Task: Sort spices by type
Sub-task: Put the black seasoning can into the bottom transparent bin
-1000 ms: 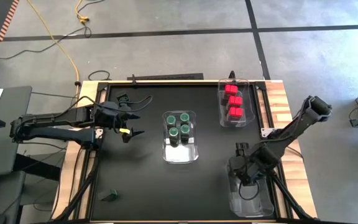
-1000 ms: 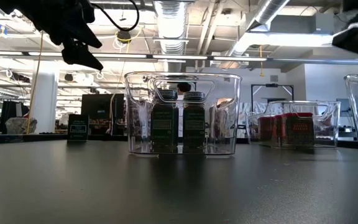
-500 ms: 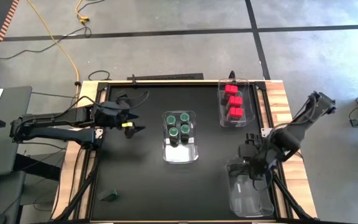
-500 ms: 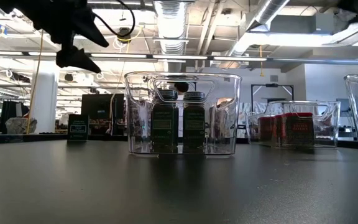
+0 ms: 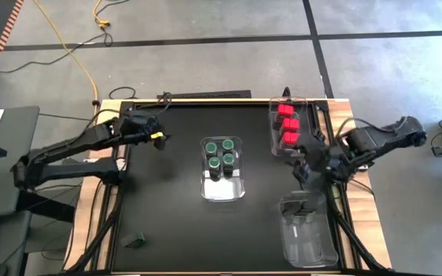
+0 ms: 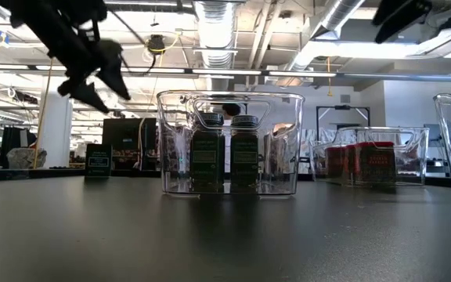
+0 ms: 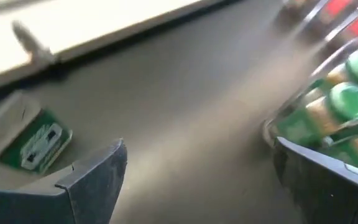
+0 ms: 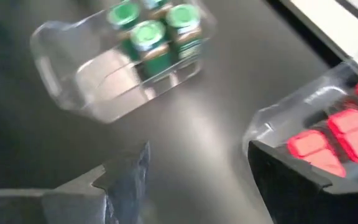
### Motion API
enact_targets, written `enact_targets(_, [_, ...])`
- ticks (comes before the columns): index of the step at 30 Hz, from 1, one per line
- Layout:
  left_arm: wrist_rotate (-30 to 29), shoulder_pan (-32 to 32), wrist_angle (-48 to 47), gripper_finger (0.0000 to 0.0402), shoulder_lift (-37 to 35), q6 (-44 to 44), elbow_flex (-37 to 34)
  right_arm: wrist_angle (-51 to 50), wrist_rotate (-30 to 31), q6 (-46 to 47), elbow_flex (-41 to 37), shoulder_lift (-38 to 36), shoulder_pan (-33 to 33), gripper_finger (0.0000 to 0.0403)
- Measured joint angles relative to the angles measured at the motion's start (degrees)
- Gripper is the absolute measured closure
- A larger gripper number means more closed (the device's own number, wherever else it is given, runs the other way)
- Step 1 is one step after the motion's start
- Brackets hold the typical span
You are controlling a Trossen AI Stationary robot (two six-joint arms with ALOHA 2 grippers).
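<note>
Black table (image 5: 167, 215) on grey concrete floor; green-topped jars (image 5: 221, 153) in centre bin (image 5: 222, 190), red boxes (image 5: 288, 126) in far-right bin (image 5: 273, 146), near-right bin (image 5: 307, 241) has dark items at its far end, both my grippers (image 5: 159, 138) (image 5: 311, 170) spread, holding nothing.

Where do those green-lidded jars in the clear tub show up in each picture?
High view: green-lidded jars at table centre, in the far half of the clear tub.
Low view: centre, behind the tub's wall.
Left wrist view: right edge.
Right wrist view: top.
Shared landmark: the red boxes, also in the low and right wrist views.
</note>
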Motion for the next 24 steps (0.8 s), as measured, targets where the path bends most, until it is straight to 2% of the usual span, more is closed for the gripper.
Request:
enact_targets(3, [4.32, 6.79, -2.45, 0.0019, 2.93, 0.77, -0.02, 0.8, -0.02, -1.68, 0.0, 0.05, -5.69, 0.0103])
enact_targets(7, [5.11, 14.07, -5.16, 0.0019, 7.89, 6.77, -0.02, 4.0, -0.09, -5.41, 0.0, 0.52, -11.6, 0.0103])
enact_targets(11, [5.92, 18.47, -7.4, 0.002, 12.39, 10.11, -0.02, 8.45, -0.84, -7.83, 0.0, 0.96, -15.23, 0.0104])
enact_targets(21, [2.51, 26.82, -7.05, 0.0034, 18.15, 19.78, 0.02, 11.7, -1.99, -8.83, 0.0, 0.94, -17.48, 0.0104])
enact_targets(24, [3.07, 27.11, -6.61, 0.0035, 19.68, 20.48, 0.61, 12.61, -2.01, -8.83, 0.0, 0.94, -17.48, 0.0104])
